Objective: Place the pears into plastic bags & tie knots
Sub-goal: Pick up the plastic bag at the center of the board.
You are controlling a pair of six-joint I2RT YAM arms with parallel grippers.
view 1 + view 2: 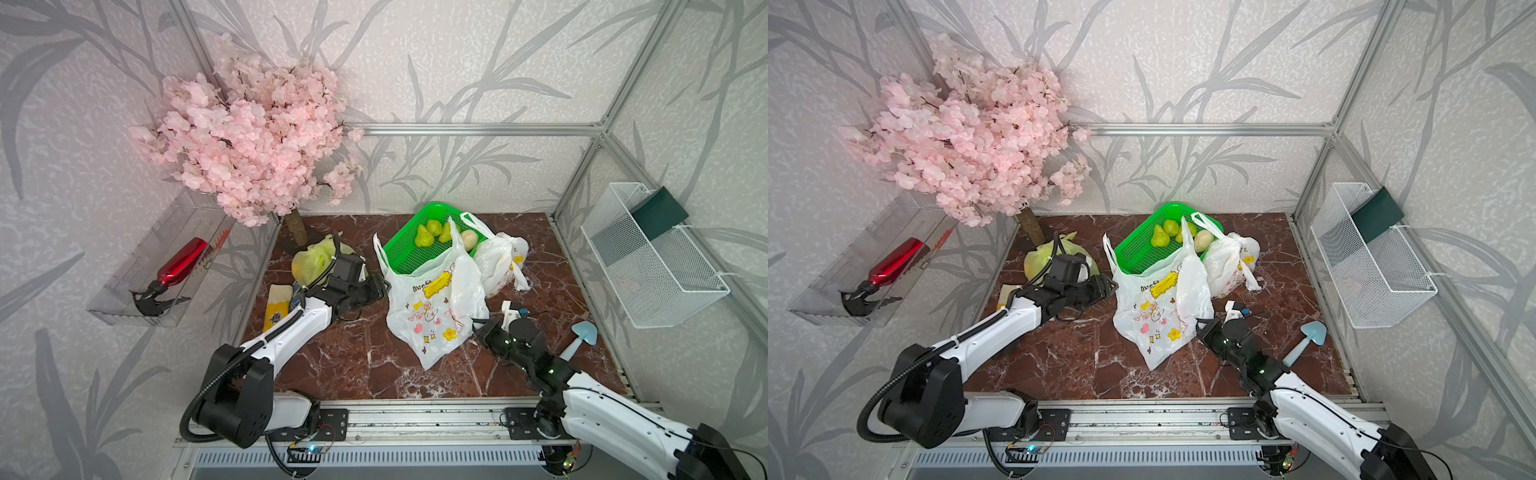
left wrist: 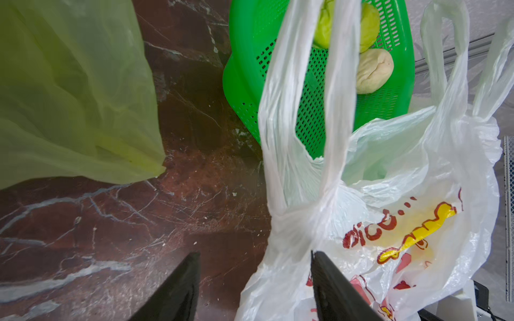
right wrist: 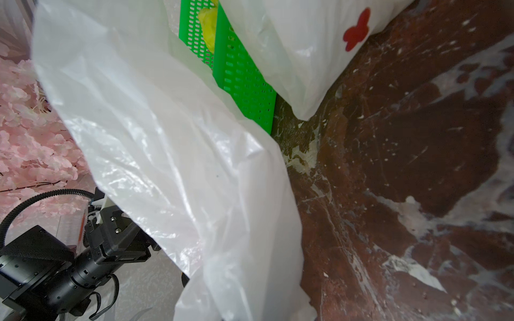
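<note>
Black left gripper [image 2: 254, 254] jaws wide, one finger against front white bag [image 1: 432, 307]. Right gripper [image 1: 478, 328] closed at that bag's edge, grip unclear. Three bags: front one, rear white bag [image 1: 498, 259], yellow-green bag [image 1: 311, 262]. Green basket [image 1: 405, 253] holds four pears: three green pears [image 1: 434, 227], one cream pear [image 1: 469, 240], partly screened by bag handles.

Green perforated basket [image 1: 405, 254]; pears [image 1: 423, 237] in it green, one cream. White bag [image 1: 432, 328] beside basket, yellow label [image 1: 436, 285]. Red-brown marbled table [image 1: 353, 361].
</note>
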